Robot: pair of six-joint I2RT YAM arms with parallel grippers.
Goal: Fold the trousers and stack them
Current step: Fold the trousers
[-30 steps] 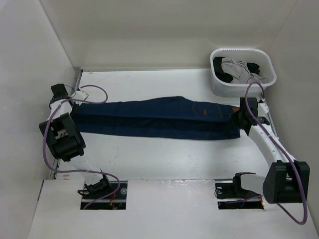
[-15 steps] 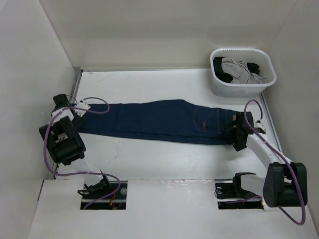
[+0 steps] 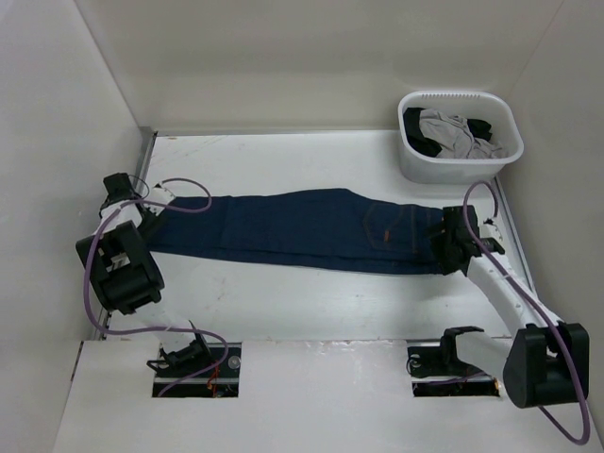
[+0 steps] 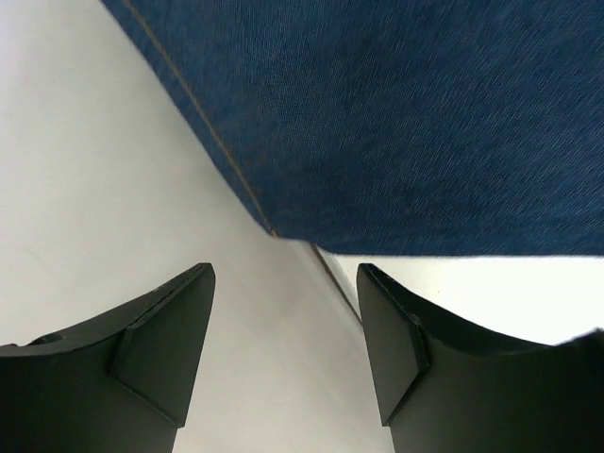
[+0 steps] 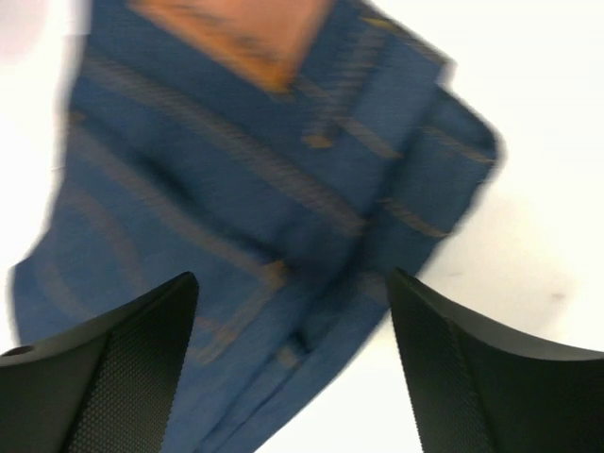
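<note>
The trousers [image 3: 302, 229], dark navy jeans with orange-tan stitching, lie flat and stretched left to right across the table, legs together, hems at the left, waist at the right. My left gripper [image 3: 142, 209] hovers at the hem end; in the left wrist view it [image 4: 285, 276] stands open over bare table, the hem corner [image 4: 377, 123] just beyond the fingertips. My right gripper [image 3: 445, 238] sits over the waist end. The right wrist view shows it [image 5: 293, 283] open above the waistband [image 5: 283, 189], holding nothing.
A white basket [image 3: 415, 165] stands at the back right, holding a grey garment [image 3: 453, 132] and a black garment [image 3: 418, 125]. White walls close in the left, back and right. Purple cables loop off both arms.
Both grippers have let go of the trousers and opened. The trousers have dropped flat, shifted slightly nearer. The right gripper moved a little toward the near side.
</note>
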